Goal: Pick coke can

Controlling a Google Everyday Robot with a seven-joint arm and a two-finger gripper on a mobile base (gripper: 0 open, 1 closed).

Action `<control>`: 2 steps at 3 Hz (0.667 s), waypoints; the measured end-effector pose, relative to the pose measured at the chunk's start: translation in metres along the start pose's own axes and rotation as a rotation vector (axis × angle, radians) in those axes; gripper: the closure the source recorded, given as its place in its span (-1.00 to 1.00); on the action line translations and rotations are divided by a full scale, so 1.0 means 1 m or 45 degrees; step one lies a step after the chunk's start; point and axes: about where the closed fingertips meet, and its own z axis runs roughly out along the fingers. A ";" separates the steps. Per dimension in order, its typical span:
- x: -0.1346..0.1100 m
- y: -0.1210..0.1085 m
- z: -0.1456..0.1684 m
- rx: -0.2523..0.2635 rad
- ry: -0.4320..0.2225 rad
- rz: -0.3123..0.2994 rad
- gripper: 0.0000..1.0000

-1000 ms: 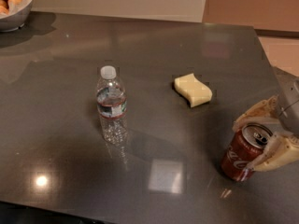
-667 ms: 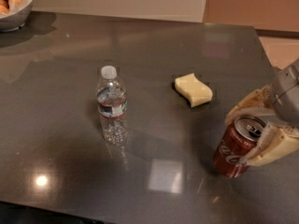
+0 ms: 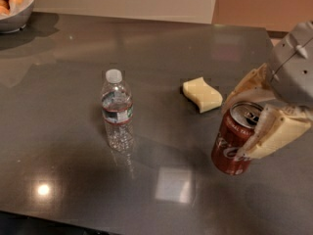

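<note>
The coke can (image 3: 234,143) is dark red with white script and a silver top with a pull tab. It is at the right of the dark table (image 3: 63,131) and leans to the right. My gripper (image 3: 257,116) comes in from the right edge. Its cream fingers (image 3: 275,133) sit on either side of the can's upper part, one behind it and one in front, and are closed on it. The can's base no longer touches the table.
A clear plastic water bottle (image 3: 117,110) with a white cap stands left of centre. A yellow sponge (image 3: 202,94) lies just behind and to the left of the can. A bowl of round fruit (image 3: 14,4) sits at the far left corner. The table's front edge is near the bottom left.
The gripper and the can have moved together a little to the left. The can now leans about as much as a second ago. The bottle and sponge have not moved.
</note>
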 end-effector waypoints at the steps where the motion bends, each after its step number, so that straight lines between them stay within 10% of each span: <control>1: -0.014 -0.005 -0.017 0.028 0.000 -0.011 1.00; 2: -0.028 -0.014 -0.037 0.117 -0.020 -0.034 1.00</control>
